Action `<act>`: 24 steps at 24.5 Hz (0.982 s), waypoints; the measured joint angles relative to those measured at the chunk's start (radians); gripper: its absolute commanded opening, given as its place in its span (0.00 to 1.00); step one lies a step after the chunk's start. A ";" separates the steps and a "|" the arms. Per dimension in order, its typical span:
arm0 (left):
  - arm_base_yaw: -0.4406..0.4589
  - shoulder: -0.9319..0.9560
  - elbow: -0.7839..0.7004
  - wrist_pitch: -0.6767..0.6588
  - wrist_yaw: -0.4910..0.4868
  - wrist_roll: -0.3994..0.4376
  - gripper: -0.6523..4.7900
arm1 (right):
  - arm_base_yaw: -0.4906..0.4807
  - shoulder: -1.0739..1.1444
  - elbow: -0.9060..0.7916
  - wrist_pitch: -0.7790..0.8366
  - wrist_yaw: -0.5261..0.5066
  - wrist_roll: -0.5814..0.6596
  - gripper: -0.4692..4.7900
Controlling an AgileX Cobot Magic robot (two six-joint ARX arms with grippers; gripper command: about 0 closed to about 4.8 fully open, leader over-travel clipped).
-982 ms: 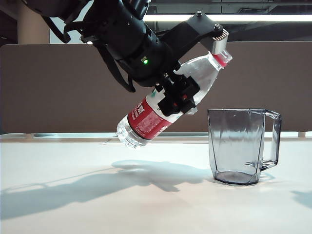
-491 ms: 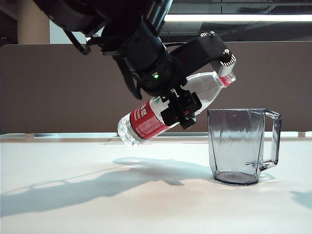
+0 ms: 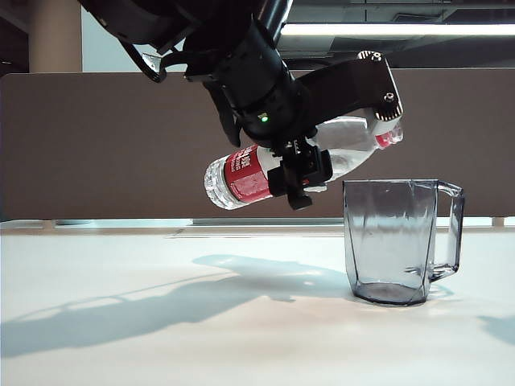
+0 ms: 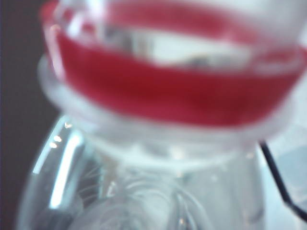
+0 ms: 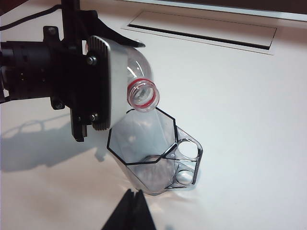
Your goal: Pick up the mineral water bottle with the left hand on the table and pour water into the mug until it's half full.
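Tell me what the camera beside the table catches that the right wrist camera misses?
Only the side view shows the mineral water bottle whole, with its red label and ribbed base, tilted nearly level in the air. Only the right wrist view looks down into the open neck with its red ring and the mug's angular rim just below it; no water is visibly running. Both show the left hand gripping the bottle, the mug and the white table.

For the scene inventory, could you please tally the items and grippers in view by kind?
Mineral water bottles: 1, the mineral water bottle, tilted over the mug, held in the left gripper
Mugs: 1, the glass mug on the white table
Grippers: 2, left, and right gripper, shut
Total: 4
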 measured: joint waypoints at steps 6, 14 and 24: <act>0.001 0.001 0.000 -0.007 -0.003 0.082 0.61 | 0.000 0.000 0.000 0.000 0.000 0.000 0.09; 0.002 0.001 0.000 -0.007 -0.004 0.131 0.61 | 0.000 0.000 0.000 0.000 -0.003 0.000 0.09; 0.002 0.002 0.000 -0.008 -0.004 0.183 0.61 | 0.000 0.000 0.000 0.000 -0.018 0.000 0.09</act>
